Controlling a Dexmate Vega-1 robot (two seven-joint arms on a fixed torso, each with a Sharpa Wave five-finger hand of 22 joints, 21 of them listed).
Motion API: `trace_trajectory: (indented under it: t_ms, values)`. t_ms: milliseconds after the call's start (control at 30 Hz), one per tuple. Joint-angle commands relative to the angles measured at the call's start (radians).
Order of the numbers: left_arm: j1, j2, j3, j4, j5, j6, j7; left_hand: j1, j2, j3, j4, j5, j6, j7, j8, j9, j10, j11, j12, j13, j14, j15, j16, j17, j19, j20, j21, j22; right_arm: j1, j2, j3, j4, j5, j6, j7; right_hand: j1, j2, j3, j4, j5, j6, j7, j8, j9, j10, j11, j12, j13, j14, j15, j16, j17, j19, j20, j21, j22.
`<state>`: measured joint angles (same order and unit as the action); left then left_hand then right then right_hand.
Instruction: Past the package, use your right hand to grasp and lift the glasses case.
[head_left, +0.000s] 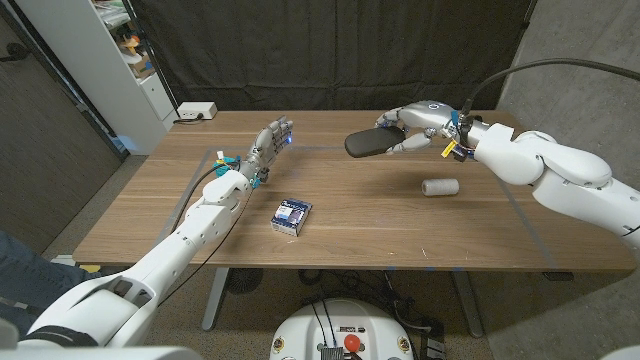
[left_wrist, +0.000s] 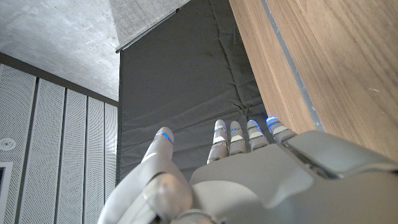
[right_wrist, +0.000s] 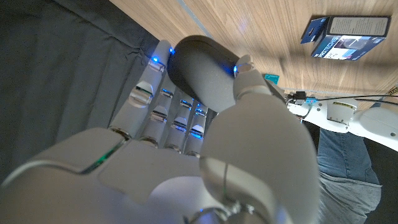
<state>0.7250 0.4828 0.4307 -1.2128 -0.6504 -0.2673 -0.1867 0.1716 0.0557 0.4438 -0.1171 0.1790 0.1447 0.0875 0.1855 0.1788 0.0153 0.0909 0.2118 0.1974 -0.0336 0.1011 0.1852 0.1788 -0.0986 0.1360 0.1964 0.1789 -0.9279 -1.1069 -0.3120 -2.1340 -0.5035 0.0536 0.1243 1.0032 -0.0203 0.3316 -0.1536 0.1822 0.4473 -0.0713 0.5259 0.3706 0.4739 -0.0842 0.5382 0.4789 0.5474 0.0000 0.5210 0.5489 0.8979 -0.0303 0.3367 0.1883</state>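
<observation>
- Nearest the robot, the package (head_left: 292, 215), a small blue and white box, lies flat on the wooden table (head_left: 400, 235) a little to the left of centre; the right wrist view shows it too (right_wrist: 348, 31), well apart from the working hand. Neither hand touches it.
- Further out and to the right, a small pale roll (head_left: 439, 188) lies on its side on the table, between the package and the right forearm, touching nothing else.
- On the left side, the left hand (head_left: 268, 146) is held out over the table beyond the package, fingers straight and close together, holding nothing. Its own wrist view shows those fingers (left_wrist: 239, 138) reaching toward the dark curtain (left_wrist: 186, 93) behind the table, with no object between them.
- Past the package, at the far right part of the table, the right hand (head_left: 415, 125) wraps the glasses case (head_left: 370, 143), a dark oblong shell. In the right wrist view the thumb presses over the case (right_wrist: 202, 71) from one side and the fingers (right_wrist: 152, 102) curl behind it, so the grasp looks complete.
- In the head view the case appears to sit clear of the wood, with a shadow beneath it, so I judge the lift is under way or already done; how far it has risen I cannot tell.
- What may be left, by my reading, is only keeping the case steady in the air; reaching and closing look finished.
</observation>
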Motion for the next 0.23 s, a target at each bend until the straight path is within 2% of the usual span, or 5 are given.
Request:
trace_trajectory:
  t_ms: [33, 233]
  values:
    - [-0.017, -0.015, -0.003, 0.039, -0.008, -0.011, -0.016, 0.005, 0.013, -0.001, 0.002, 0.000, 0.006, -0.001, 0.003, 0.002, 0.004, 0.004, 0.003, 0.002, -0.001, 0.003, 0.005, 0.004, -0.002, 0.006, 0.006, 0.005, 0.045, 0.034, -0.040, 0.018, -0.011, -0.001, 0.035, 0.141, 0.161, 0.011, 0.010, 0.009, 0.307, -0.101, 0.006, 0.026, 0.033, -0.027, 0.006, 0.072, 0.060, -0.115, -0.003, 0.004, 0.005, -0.002, 0.006, 0.006]
    - [-0.030, -0.023, -0.002, 0.067, -0.010, -0.017, -0.031, 0.007, 0.016, 0.001, 0.001, 0.000, 0.006, 0.000, 0.003, 0.002, 0.005, 0.006, 0.004, 0.002, 0.000, 0.003, 0.005, 0.004, -0.001, 0.007, 0.006, 0.005, 0.063, 0.050, -0.058, 0.029, -0.015, -0.007, 0.046, 0.139, 0.161, 0.009, 0.012, 0.008, 0.308, -0.100, 0.007, 0.028, 0.035, -0.028, 0.008, 0.075, 0.062, -0.117, -0.003, 0.007, 0.004, -0.004, 0.007, 0.006]
